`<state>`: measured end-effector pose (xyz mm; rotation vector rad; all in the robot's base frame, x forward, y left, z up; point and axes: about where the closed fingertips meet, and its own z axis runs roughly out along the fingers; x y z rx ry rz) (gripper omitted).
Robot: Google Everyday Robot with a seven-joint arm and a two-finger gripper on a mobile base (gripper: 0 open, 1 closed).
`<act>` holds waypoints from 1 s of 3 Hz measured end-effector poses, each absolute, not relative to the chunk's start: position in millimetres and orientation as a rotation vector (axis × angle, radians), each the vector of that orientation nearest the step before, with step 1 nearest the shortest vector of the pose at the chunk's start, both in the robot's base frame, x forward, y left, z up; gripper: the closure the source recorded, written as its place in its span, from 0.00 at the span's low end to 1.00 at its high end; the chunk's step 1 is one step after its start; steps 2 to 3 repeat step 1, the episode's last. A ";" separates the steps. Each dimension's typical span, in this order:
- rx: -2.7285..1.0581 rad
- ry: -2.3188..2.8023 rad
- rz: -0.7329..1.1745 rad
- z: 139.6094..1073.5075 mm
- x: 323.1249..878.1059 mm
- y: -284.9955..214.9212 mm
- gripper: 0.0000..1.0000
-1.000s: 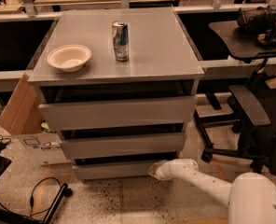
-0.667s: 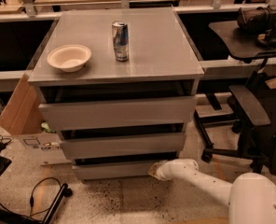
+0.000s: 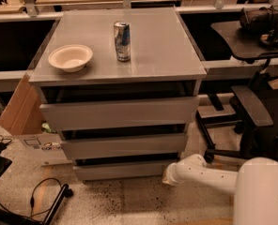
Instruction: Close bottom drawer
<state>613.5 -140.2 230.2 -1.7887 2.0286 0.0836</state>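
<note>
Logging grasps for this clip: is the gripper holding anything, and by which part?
Cannot be told. The gripper is at the right front corner of the bottom drawer; whether it grips or only touches it does not show.

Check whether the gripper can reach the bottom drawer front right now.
Probably yes: the gripper sits low by the right end of the bottom drawer, and nothing stands between them.

Gripper (image 3: 169,175): down low, by the bottom drawer (image 3: 120,170)'s right end.
Left of gripper: open floor (image 3: 125,199) along the front.
Right, behind: chair legs (image 3: 222,153) close.
</note>
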 end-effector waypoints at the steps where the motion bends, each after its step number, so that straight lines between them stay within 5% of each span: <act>1: -2.027 2.135 -0.114 268.9 572.2 -210.1 1.00; 3: -2.027 2.135 -0.114 268.9 572.2 -210.1 1.00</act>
